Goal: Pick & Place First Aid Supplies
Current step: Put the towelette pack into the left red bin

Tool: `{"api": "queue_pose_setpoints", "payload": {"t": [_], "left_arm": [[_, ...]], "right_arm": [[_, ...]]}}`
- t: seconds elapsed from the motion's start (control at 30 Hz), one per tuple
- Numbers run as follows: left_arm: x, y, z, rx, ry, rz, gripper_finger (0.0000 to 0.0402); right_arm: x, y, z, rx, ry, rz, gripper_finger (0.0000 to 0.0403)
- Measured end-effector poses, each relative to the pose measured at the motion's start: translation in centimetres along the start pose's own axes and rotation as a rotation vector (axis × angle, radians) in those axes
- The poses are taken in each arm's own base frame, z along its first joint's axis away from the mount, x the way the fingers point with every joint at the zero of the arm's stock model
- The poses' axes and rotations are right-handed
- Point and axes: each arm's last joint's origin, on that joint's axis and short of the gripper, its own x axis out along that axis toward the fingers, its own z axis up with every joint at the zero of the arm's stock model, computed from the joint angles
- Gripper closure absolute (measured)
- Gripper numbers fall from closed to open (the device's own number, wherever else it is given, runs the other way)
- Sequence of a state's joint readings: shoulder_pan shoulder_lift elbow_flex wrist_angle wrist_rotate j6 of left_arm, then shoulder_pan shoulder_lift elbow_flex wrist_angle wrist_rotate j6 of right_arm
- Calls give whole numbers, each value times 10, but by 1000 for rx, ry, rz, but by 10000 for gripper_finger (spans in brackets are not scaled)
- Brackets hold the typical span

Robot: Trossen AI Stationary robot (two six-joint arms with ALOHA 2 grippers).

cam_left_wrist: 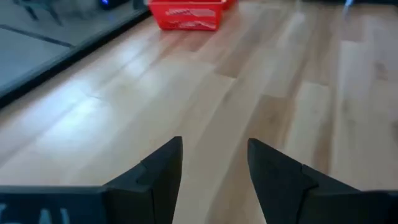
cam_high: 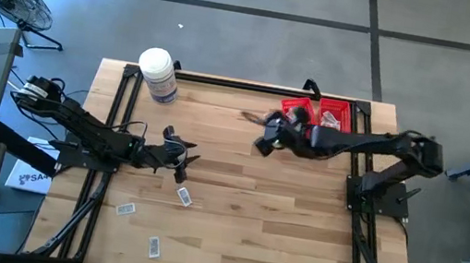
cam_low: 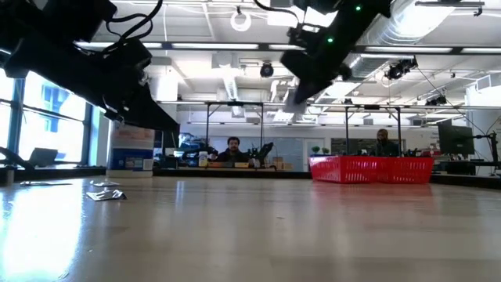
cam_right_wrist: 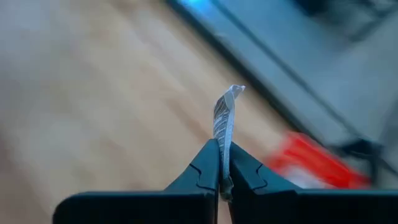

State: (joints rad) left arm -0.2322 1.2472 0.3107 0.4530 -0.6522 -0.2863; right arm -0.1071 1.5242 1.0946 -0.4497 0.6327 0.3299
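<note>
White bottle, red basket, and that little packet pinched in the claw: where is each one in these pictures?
White bottle [cam_high: 157,72]: high view, on its cap.
Red basket [cam_low: 369,169]: low view, on its mesh side wall.
Packet [cam_right_wrist: 224,119]: right wrist view, on the strip sticking up from the shut right gripper [cam_right_wrist: 223,163].

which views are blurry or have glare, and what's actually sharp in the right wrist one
Right wrist view: the packet pinched in the right gripper is sharp, while the table and red basket behind are blurred. Low view: the near tabletop is soft, with window glare at left. Left wrist view: the far basket is slightly soft.
</note>
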Motion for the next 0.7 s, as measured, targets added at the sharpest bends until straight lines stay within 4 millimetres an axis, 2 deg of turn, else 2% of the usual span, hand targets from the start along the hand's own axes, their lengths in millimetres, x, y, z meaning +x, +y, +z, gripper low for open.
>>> {"api": "queue_pose_setpoints", "payload": {"t": [0.13, 0.37, 0.53, 0.7], "left_arm": [[7, 11, 2, 5, 0, 65, 223], [26, 48, 8, -33, 32, 166, 223], [35, 76, 14, -101, 20, 205, 223], [39, 88, 26, -146, -56, 141, 223]], "right_arm": [[2, -35, 2, 14, 49, -160, 399], [42, -86, -15, 11, 173, -334, 400], [67, -108, -26, 55, 268, -316, 400], [91, -123, -34, 103, 327, -311, 399]]}}
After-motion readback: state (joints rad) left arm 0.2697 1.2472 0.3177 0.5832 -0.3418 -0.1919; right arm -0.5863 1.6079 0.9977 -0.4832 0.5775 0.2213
